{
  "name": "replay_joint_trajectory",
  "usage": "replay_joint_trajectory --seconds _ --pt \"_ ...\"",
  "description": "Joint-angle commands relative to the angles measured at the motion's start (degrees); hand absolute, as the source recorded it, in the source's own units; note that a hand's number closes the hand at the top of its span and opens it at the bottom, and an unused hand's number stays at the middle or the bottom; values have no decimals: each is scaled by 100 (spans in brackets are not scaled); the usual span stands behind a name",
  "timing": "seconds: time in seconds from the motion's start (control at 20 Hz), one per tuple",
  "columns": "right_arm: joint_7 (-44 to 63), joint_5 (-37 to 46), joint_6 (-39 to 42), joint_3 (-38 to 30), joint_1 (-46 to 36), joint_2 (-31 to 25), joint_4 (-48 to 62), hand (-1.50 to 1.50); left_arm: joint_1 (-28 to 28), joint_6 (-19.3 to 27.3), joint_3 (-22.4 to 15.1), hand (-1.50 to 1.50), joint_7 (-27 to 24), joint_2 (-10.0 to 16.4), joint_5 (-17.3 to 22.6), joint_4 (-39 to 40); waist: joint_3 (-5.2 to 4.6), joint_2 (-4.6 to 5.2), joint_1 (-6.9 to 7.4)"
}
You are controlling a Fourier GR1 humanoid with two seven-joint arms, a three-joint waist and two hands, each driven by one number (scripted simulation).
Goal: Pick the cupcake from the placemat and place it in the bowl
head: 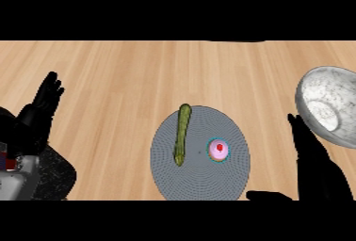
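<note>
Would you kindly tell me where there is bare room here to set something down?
Bare: the wide counter beyond the placemat, between the left hand and the bowl; the strip between left hand and placemat; the placemat's near part. Crowded: the right side, where the right hand stands beside the bowl, and mid-mat, with the green vegetable and cupcake.

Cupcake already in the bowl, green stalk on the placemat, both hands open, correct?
Not quite. The head view shows the cupcake on the placemat, right of the green stalk, not in the bowl. The rest holds: the left hand and right hand are open.
</note>
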Motion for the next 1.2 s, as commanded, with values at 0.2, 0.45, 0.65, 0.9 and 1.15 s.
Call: replay_joint_trajectory --seconds 0.2,0.45,0.65,0.9,1.15 --pt "1077 -1435 1638 -538 -1188 563 1027 -150 -329 174 -59 0 141 -231 -143 159 21 6 -69" --pt "1455 -1701 1895 -270 -1437 1002 1776 -150 -127 -61 21 0 -82 -200 -47 301 13 -15 -61" --pt "1636 -2011 2086 -409 -1686 1121 2216 -150 -99 14 -37 0 -47 -234 -188 306 19 -37 -92" --pt "1581 -1707 2127 -374 -2134 1058 2638 -150 -32 0 70 0 9 -183 -189 116 24 -50 -101" --pt "1537 -1008 2127 52 -2202 1247 2708 -150 175 -69 158 0 -169 -321 -125 224 23 -65 -145"
